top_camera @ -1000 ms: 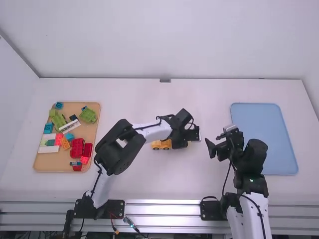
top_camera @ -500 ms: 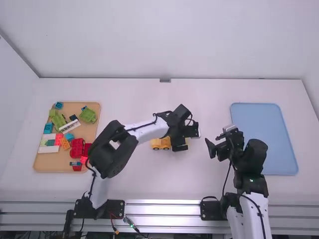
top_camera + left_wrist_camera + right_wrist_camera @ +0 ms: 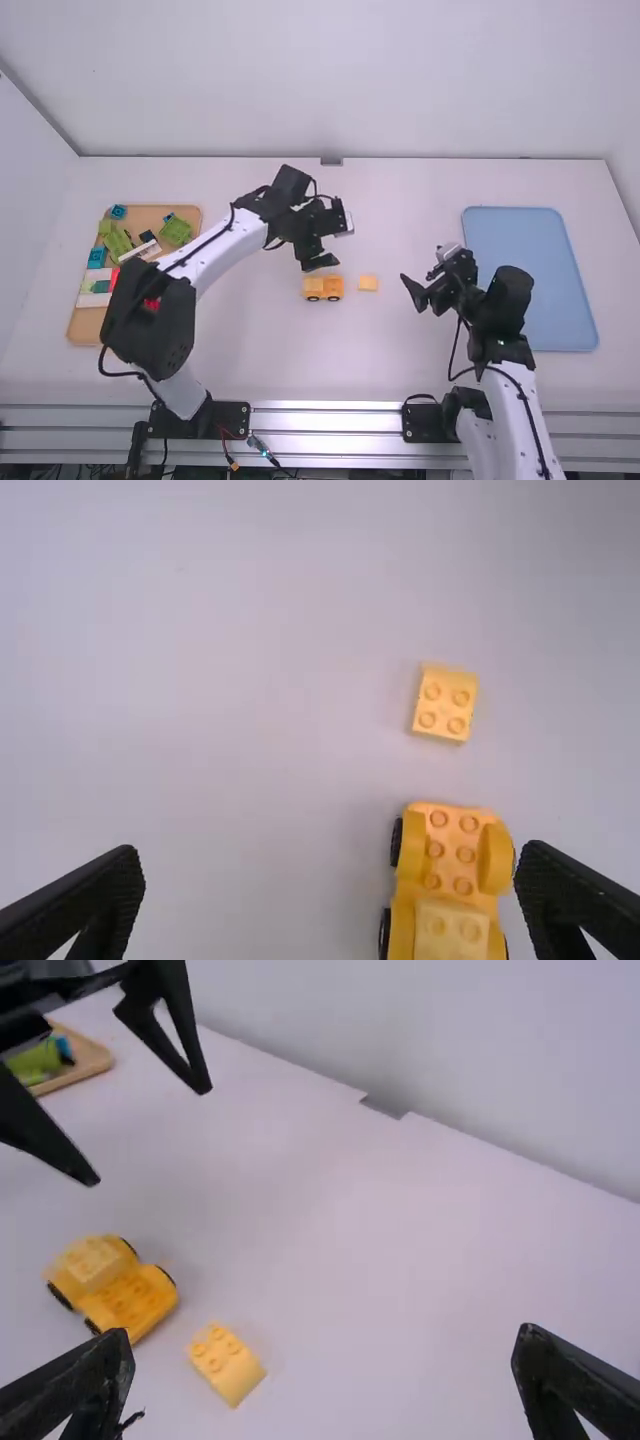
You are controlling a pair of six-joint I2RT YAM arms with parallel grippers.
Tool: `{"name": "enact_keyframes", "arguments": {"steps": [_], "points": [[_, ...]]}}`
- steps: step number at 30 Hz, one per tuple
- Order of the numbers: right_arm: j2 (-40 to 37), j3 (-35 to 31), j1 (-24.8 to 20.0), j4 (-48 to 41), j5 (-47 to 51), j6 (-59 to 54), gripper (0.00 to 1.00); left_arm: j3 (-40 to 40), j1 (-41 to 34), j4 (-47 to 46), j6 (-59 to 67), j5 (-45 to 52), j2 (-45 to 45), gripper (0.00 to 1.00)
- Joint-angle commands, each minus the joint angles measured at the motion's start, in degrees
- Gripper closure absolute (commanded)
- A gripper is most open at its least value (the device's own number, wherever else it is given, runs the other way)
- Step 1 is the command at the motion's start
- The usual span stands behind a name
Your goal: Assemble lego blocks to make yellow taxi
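The yellow car, on black wheels, sits on the white surface just below the middle of the high view. A paler yellow block is seated on one end of it, and bare studs show at its other end. A loose yellow block lies studs up just to the right of the car in the high view, apart from it and near its studded end.

The left gripper is near the centre of the high view, raised over the surface just above the car in the frame. Its two fingers stand wide apart, and it has hold of nothing. The right gripper is right of centre in the high view, beyond the loose block. Its fingers are also spread wide, with nothing between them.

At the left of the high view, a wooden tray holds green blocks, blue blocks, a red block and white pieces; the left arm covers part of the tray. At the right of the frame, a light blue tray lies flat on the surface, with the right arm reaching up past its left edge.
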Motion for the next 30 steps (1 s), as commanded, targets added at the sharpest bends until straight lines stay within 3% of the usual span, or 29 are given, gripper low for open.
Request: {"name": "enact_keyframes", "arguments": {"steps": [1,5,6,10,14,19,24,30], "points": [[5.81,1.42,1.55,1.49,-6.43,-2.86,0.01,-6.03,1.60,2.82,1.60,5.57,-4.68,0.01],[14.12,5.44,7.69,0.79,-4.02,-8.50,0.01,-14.12,4.02,10.19,0.79,10.08,-9.99,0.01],[17.99,7.43,11.34,0.81,-1.90,-11.32,0.01,-17.90,5.35,15.02,-1.88,10.14,-12.15,0.01],[24.98,11.04,16.06,0.81,1.81,-15.41,0.02,-24.96,6.88,25.00,-13.40,5.84,-15.34,0.01],[30.12,12.85,17.18,0.76,-0.50,-20.74,0.01,-29.07,6.93,27.12,-11.93,5.73,-17.38,0.01],[35.95,15.17,16.68,-3.02,-7.41,-30.86,0.01,-31.06,7.54,27.41,-3.96,12.85,-17.05,0.01],[42.34,19.71,16.48,-9.46,-8.81,-38.38,0.01,-31.10,11.17,27.65,4.72,24.59,-12.55,0.01],[48.87,22.47,15.89,-9.35,-9.14,-39.78,0.01,-31.10,11.34,31.65,7.19,28.02,-5.90,0.01]]}}
